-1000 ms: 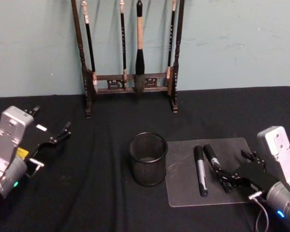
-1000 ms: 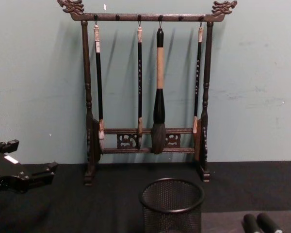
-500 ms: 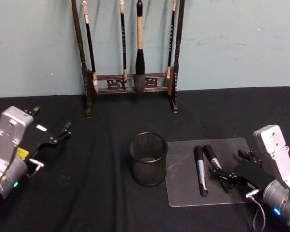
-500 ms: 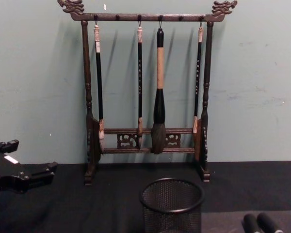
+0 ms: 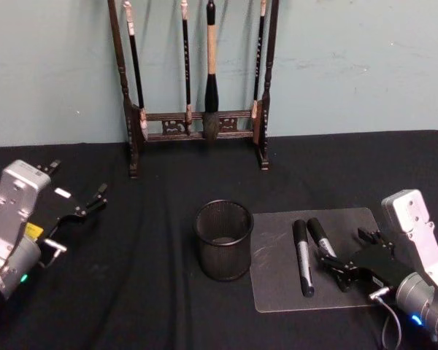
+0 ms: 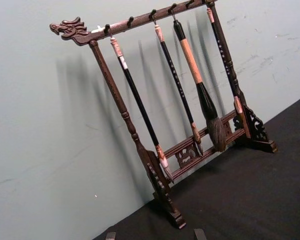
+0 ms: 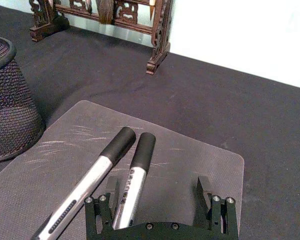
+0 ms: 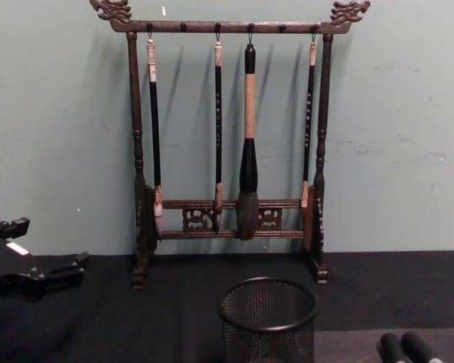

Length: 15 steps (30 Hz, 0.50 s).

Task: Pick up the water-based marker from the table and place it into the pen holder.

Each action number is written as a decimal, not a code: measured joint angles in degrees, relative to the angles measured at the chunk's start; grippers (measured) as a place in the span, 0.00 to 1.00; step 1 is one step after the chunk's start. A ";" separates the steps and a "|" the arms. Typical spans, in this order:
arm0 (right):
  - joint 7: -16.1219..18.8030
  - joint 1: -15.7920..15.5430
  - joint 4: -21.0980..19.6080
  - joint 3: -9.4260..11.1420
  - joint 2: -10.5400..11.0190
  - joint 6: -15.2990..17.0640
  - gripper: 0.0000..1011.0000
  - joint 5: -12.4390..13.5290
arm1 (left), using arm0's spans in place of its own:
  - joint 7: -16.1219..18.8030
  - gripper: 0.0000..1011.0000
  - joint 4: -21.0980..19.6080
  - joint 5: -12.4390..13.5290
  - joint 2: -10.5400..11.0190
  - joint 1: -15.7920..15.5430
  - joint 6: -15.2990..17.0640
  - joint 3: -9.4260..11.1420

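Note:
Two markers with black caps and silver barrels lie side by side on a grey mat (image 5: 277, 288): one (image 5: 302, 261) nearer the pen holder, the other (image 5: 319, 235) to its right. I cannot tell which is the water-based marker. The pen holder (image 5: 223, 240), a round black mesh cup, stands upright just left of the mat. My right gripper (image 5: 341, 248) is open and low over the mat. In the right wrist view its fingers (image 7: 110, 186) straddle the barrel end of the right-hand marker (image 7: 139, 165), which lies close to one finger. My left gripper (image 5: 91, 203) rests open at the far left.
A tall dark wooden brush rack (image 5: 197, 124) with several hanging brushes stands at the back against the wall. Black cloth (image 5: 131, 292) covers the table. Open cloth lies between the left gripper and the pen holder.
My right gripper has edged a little to the left, closer to the markers. The markers, the pen holder and the left arm have not moved.

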 joint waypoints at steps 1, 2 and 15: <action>0.09 -0.01 0.03 0.08 -0.08 0.05 0.99 -0.06 | 0.00 1.00 0.00 0.00 0.00 0.00 0.00 0.00; 0.18 -0.01 0.06 0.16 -0.16 0.09 0.99 -0.11 | 0.00 1.00 0.00 0.00 0.00 0.00 0.00 0.00; 1.70 -0.11 0.50 1.24 -1.38 0.52 0.99 -1.33 | 0.00 1.00 0.00 -0.01 0.00 0.00 0.00 0.00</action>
